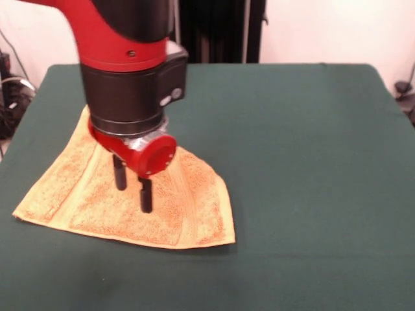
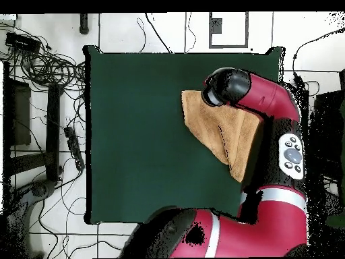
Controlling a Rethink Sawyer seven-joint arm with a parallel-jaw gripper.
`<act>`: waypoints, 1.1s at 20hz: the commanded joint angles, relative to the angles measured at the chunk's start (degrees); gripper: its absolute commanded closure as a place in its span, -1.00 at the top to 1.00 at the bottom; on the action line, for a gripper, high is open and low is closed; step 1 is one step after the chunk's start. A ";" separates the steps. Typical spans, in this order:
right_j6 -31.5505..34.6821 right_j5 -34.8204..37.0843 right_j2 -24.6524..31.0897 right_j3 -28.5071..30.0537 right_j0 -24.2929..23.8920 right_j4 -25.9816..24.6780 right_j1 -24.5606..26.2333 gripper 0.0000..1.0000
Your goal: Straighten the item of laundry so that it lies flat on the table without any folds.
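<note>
The orange-tan washcloth [image 1: 71, 194] lies on the dark green table [image 1: 298, 168] at the left side in the front view. Its outline is uneven, wide at the near edge and narrowing toward the back, with woven bands showing. The part behind the arm is hidden. My gripper [image 1: 133, 188] hangs straight down over the cloth's near edge, its two black fingers [image 1: 145, 195] apart with nothing between them, tips well above the cloth. In the overhead view the washcloth [image 2: 214, 128] tapers to a point near the table's [image 2: 141, 135] right edge, and the arm's wrist [image 2: 228, 86] hides the gripper.
The red arm [image 2: 276, 128] reaches along the table's right side in the overhead view. Cables and gear [image 2: 40, 88] lie on the floor left of the table. A dark stand [image 1: 220, 32] is behind the far table edge.
</note>
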 commanded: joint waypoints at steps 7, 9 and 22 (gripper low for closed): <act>-13.70 1.02 12.03 2.52 -1.89 -7.94 4.87 1.00; -10.84 3.95 10.95 -0.28 -0.63 -8.72 5.49 1.00; -4.82 12.89 9.89 -7.61 2.42 -8.21 7.41 1.00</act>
